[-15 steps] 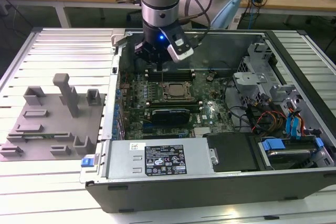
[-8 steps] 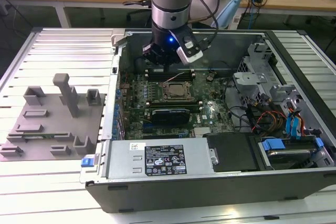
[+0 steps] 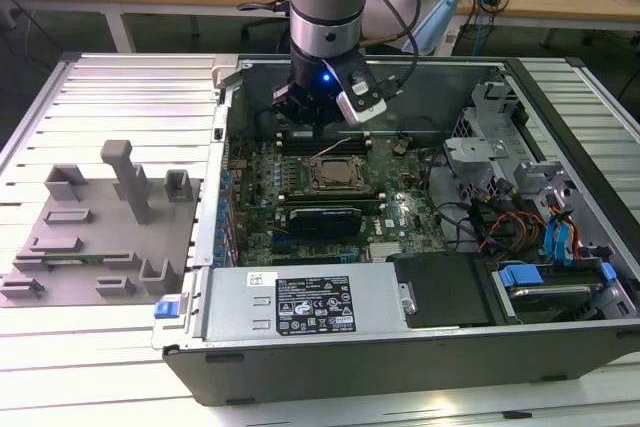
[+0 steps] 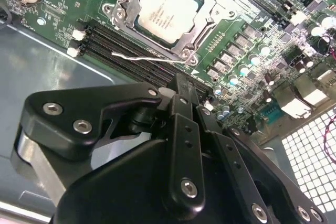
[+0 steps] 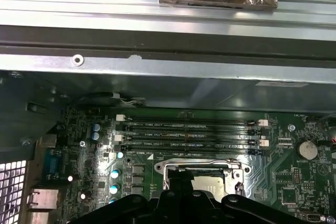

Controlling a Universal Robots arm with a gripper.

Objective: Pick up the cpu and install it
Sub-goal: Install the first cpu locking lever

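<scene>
The cpu (image 4: pixel 167 10), a small square chip with a pale silver top, lies flat inside the dark socket frame (image 4: pixel 122 4) on the green motherboard. A thin metal lever (image 4: pixel 147 56) stands raised from the socket's edge, slanting out over the memory slots. My gripper (image 4: pixel 180 82) hovers just off that edge, black fingers closed together with nothing between them. In the exterior view the gripper (image 3: pixel 318 122) hangs inside the open computer case, just behind the socket (image 3: pixel 336 175). In the first wrist view the cpu (image 5: pixel 210 182) peeks out beyond the fingers.
Black memory slots (image 5: pixel 189 132) run between the socket and the case's metal wall (image 5: pixel 157 66). A grey fixture plate (image 3: pixel 100 227) lies on the exterior view's left. A labelled silver box (image 3: pixel 300 302) fills the case's front. Cables and drive cages (image 3: pixel 520 217) crowd the right.
</scene>
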